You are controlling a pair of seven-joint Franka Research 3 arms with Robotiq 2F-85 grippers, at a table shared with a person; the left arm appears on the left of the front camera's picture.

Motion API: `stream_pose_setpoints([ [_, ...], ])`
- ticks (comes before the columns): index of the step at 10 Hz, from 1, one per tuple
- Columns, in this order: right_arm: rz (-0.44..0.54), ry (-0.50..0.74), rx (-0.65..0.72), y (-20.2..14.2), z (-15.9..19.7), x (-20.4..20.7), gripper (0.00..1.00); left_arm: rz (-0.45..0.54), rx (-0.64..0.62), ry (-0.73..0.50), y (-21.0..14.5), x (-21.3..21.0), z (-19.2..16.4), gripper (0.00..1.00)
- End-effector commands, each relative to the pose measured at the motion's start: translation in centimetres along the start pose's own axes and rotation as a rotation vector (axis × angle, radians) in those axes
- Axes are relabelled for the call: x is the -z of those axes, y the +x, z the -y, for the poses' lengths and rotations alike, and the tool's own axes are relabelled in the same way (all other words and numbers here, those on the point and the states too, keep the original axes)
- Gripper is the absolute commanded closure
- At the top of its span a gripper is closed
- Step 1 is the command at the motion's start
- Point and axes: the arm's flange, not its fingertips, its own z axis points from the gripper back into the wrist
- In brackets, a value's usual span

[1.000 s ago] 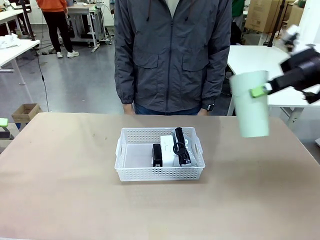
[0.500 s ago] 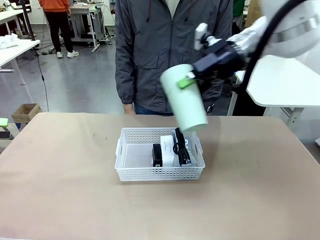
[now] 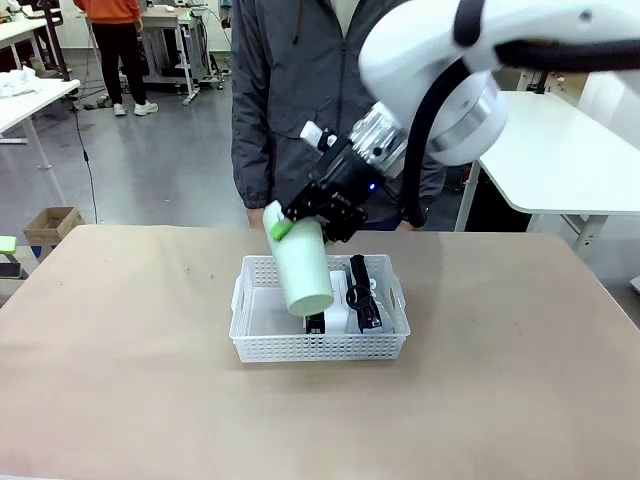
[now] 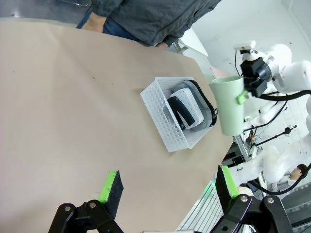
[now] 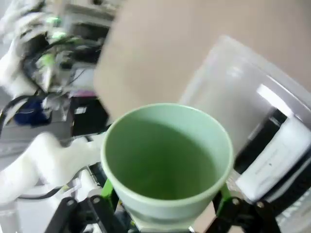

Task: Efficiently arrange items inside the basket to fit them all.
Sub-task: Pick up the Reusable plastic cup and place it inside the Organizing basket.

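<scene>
Your pale green paper cup [image 3: 302, 268] hangs tilted over the white perforated basket [image 3: 262, 345], its base lowest and just above the open left part of the basket floor, its mouth up and to the left. The right pincer [image 3: 300, 222] is clenched on the cup at its rim, one green pad showing on the outer wall; in the right wrist view you look straight down into the cup's mouth [image 5: 166, 158]. Note the cup's long axis: leaning, not upright, running from the pincer down and to the right. Beside it in the basket lie the black stapler [image 3: 315, 322], the small white box [image 3: 337, 301] and the black strap [image 3: 361, 293] of the pouch, all packed in the middle and right. Judgement: the free bay lies directly under the cup base, so you need only a short descent. The left pincer [image 4: 167, 185] is released, jaws wide, hovering over bare desk [image 3: 120, 380], well apart from the basket. The person stands at the far edge.
</scene>
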Motion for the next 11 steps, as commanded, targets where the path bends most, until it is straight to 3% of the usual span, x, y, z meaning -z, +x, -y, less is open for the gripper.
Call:
stream_pose_setpoints([
  [1,-0.075,-0.109,0.109,0.4,-0.5,1.2,0.09,0.001,-0.013,-0.009,0.0,-0.2,0.3,0.0],
  [2,-0.069,-0.095,0.099,0.5,-0.4,1.1,0.09,0.001,-0.013,-0.009,0.0,-0.2,0.3,0.0],
  [3,-0.069,0.018,0.059,0.5,-0.4,0.3,0.09,0.001,-0.013,-0.009,0.0,-0.2,0.3,0.0],
  [4,-0.213,0.216,0.006,0.2,-0.4,-1.2,0.09,0.001,-0.013,-0.009,0.0,-0.2,0.3,0.0],
  [5,-0.063,-0.079,0.091,-0.1,0.3,1.8,0.09,0.001,-0.013,-0.009,0.0,-0.2,0.3,0.0],
  [7,-0.063,-0.079,0.091,-0.1,0.3,1.8,0.09,0.001,-0.013,-0.009,0.0,-0.2,0.3,0.0],
  [8,-0.105,0.005,0.053,0.1,-0.2,0.9,0.09,0.001,-0.013,-0.009,0.0,-0.2,0.3,0.0],
  [11,0.076,-0.143,0.372,0.2,-3.0,2.8,0.09,0.001,-0.013,-0.009,0.0,-0.2,0.3,0.0],
])
